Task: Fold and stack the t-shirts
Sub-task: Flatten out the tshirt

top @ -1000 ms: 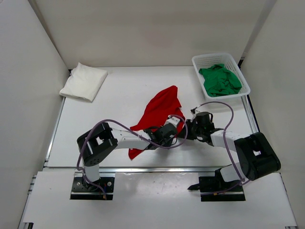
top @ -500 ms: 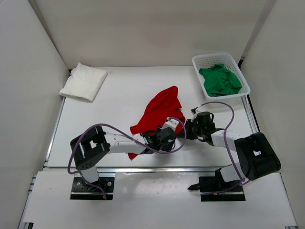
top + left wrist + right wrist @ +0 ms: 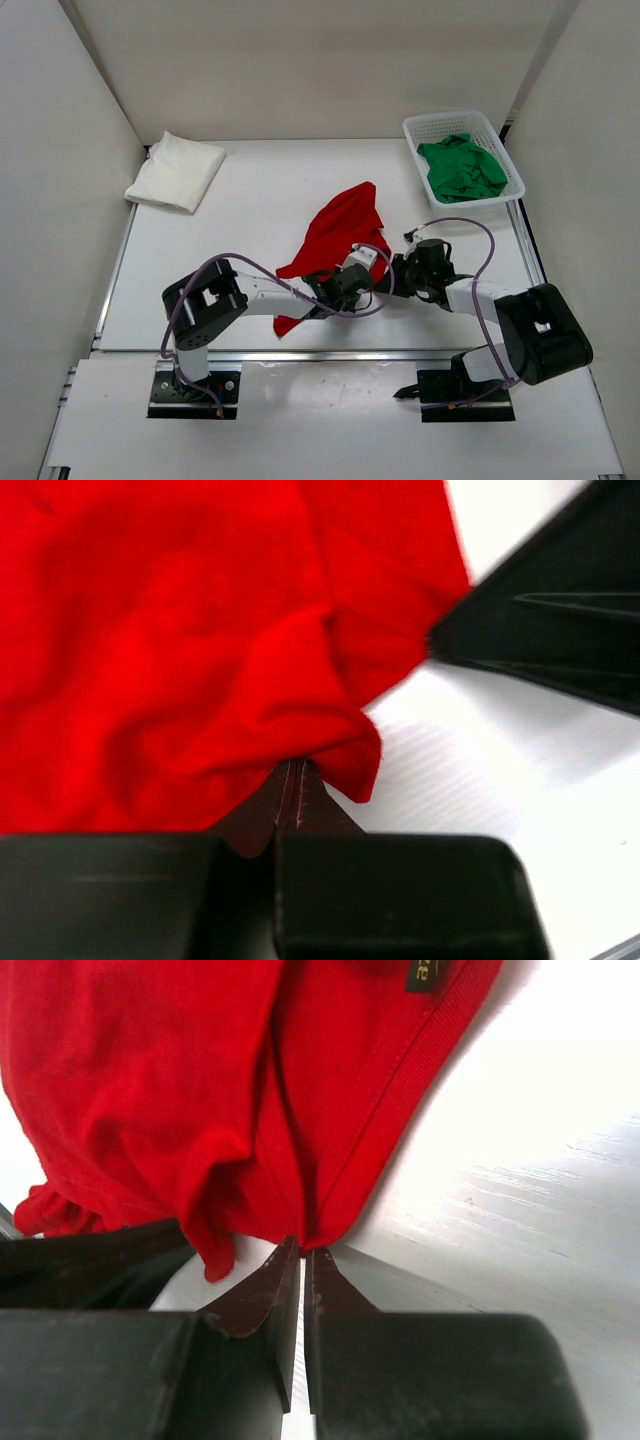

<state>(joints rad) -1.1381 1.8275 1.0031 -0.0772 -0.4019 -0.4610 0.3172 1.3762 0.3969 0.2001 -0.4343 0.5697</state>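
Observation:
The red t-shirt [image 3: 338,228] lies crumpled in the middle of the table, its near edge under both wrists. My left gripper [image 3: 352,281] is shut on a fold of the red t-shirt [image 3: 180,650]. My right gripper [image 3: 397,272] is shut on the hem of the red t-shirt [image 3: 200,1080], close beside the left one. The white t-shirt [image 3: 176,170] lies folded at the far left. The green t-shirt [image 3: 461,166] sits bunched in the white basket [image 3: 416,130] at the far right.
White walls enclose the table on three sides. A metal rail runs along the near edge in front of the arm bases. My right gripper's black body shows at the upper right of the left wrist view [image 3: 560,640].
The left gripper has closed and the right one has stayed shut on the red t-shirt. The left arm's elbow swung out left and came back. The cloth's near edge has shifted slightly.

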